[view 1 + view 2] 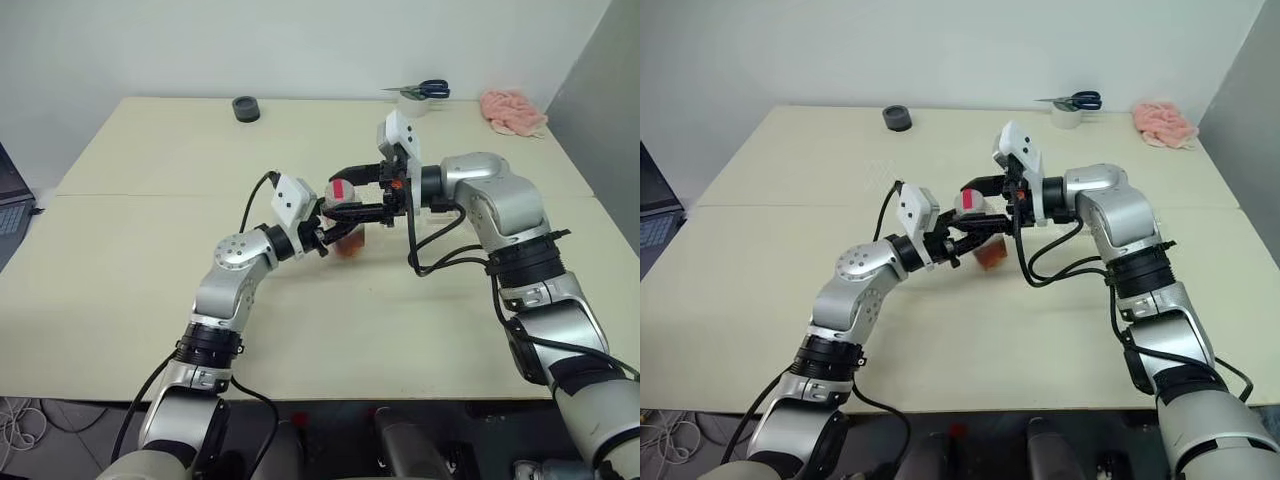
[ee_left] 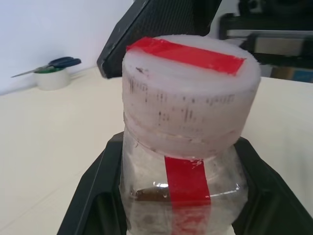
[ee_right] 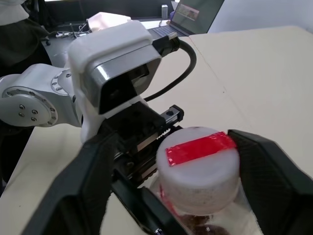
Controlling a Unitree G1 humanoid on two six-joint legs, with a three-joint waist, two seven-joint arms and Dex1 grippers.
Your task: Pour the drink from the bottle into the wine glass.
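Right wrist view shows the right claw (image 3: pixel 195 196) spread wide around the white red-taped cap (image 3: pixel 198 166) of the small clear plastic bottle (image 2: pixel 183 186), gripped mid-air by the left claw (image 1: pixel 325 235); close squarely before twisting.

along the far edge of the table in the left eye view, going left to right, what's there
black round object → roll of tape with blue-handled scissors lying on it → pink cloth

A black round puck (image 1: pixel 246 109) sits at the bench's (image 1: pixel 150 260) far edge; scissors (image 1: pixel 420 90) lie on a tape roll (image 1: pixel 415 106), near a pink cloth (image 1: pixel 513 111).
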